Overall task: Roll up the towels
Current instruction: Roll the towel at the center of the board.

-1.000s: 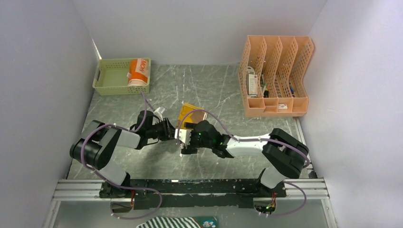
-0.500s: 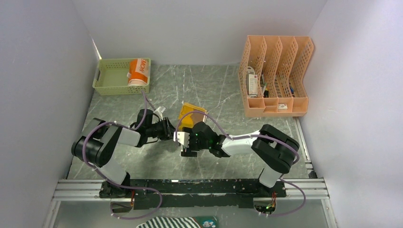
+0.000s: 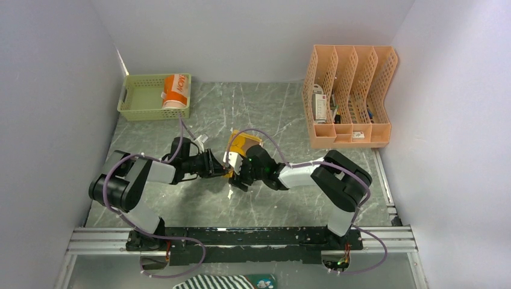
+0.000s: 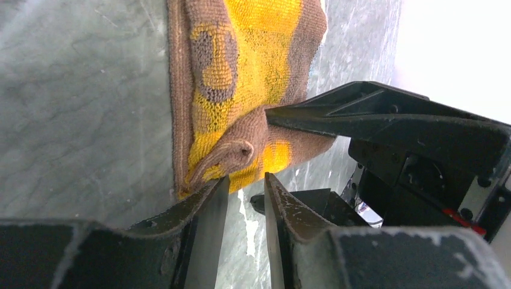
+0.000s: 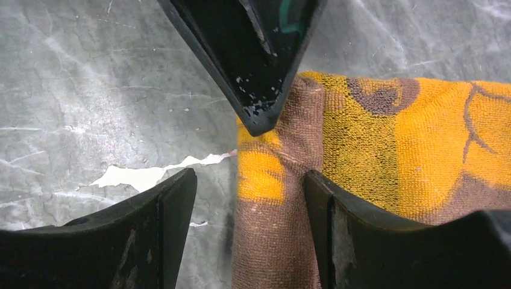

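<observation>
Yellow towel lies mid-table; its rolled near corner sits just at the tips of the left gripper, whose fingers are nearly closed, gripping nothing. Right gripper is open, straddling the towel's brown edge. At 11 o'clock, the orange towel lies rolled in a green basket.

Dark grey-green marbled stone bench with pale veins and a white chipped patch. Lying on it: yellow terry towel with brown print and brown border, mid-bench, near corner curled up; pale green perforated plastic basket at far left; peach plastic four-slot file organizer at far right. Both arm bases bolted to black rail along near edge.
</observation>
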